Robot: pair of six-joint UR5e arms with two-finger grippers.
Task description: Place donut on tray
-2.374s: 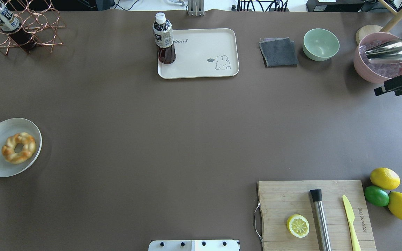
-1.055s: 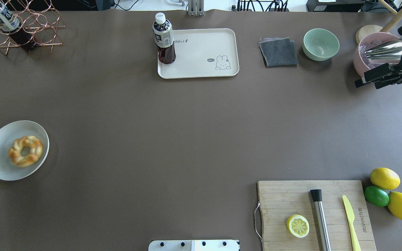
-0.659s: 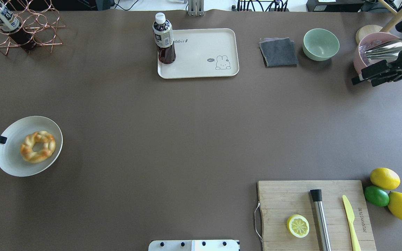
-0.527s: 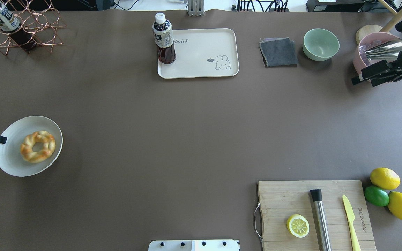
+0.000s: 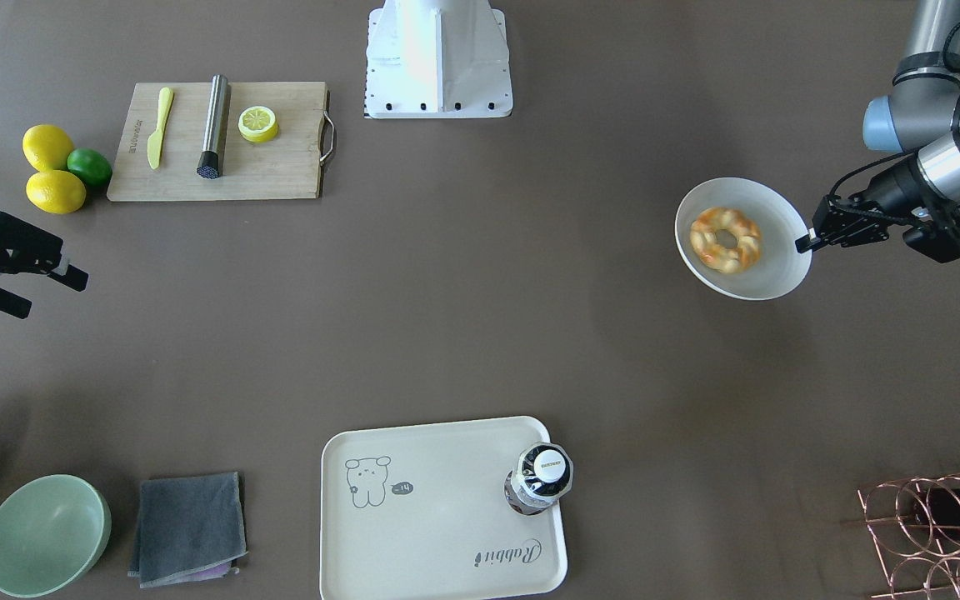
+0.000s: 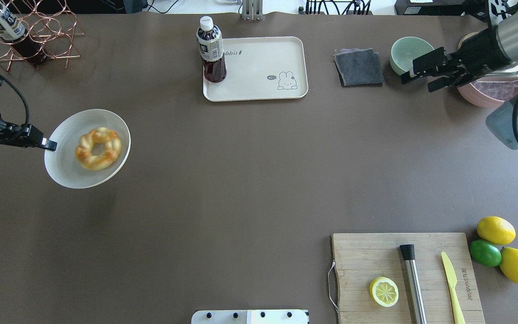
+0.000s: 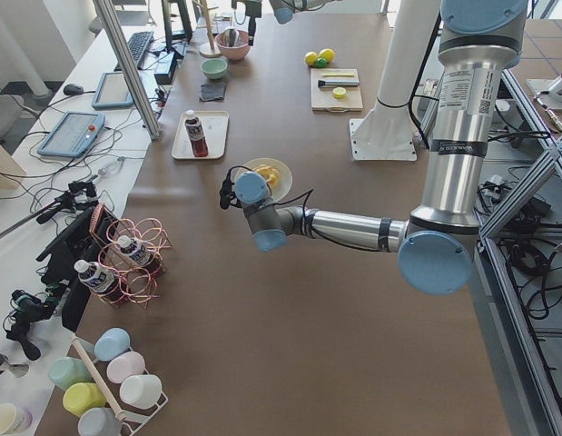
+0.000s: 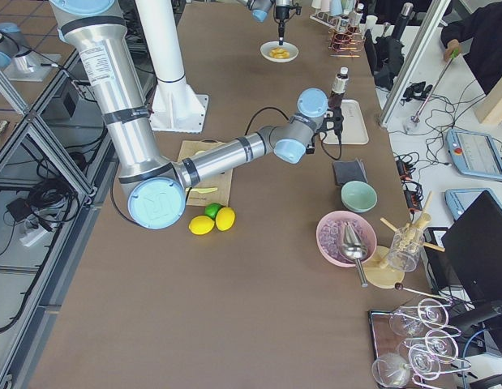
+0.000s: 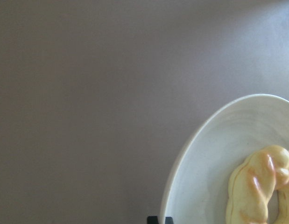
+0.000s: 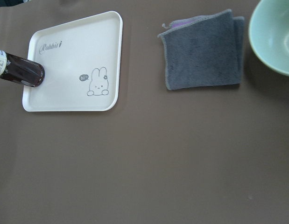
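One set, the left jaws, pinches the rim of a white plate (image 6: 63, 168) near the left edge of the table (image 6: 241, 180). The donut (image 6: 83, 154) lies flat in the middle of that plate with its hole pointing up. It is almost round, so no side looks longer. The right jaws are wide apart and hold nothing, up by the right edge. The tray (image 6: 259, 67) sits at the far edge, well apart from the donut, with a bottle (image 6: 212, 49) standing on one corner.

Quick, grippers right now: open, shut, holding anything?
Left gripper: shut on the plate rim, donut on the plate.
Right gripper: open, empty.
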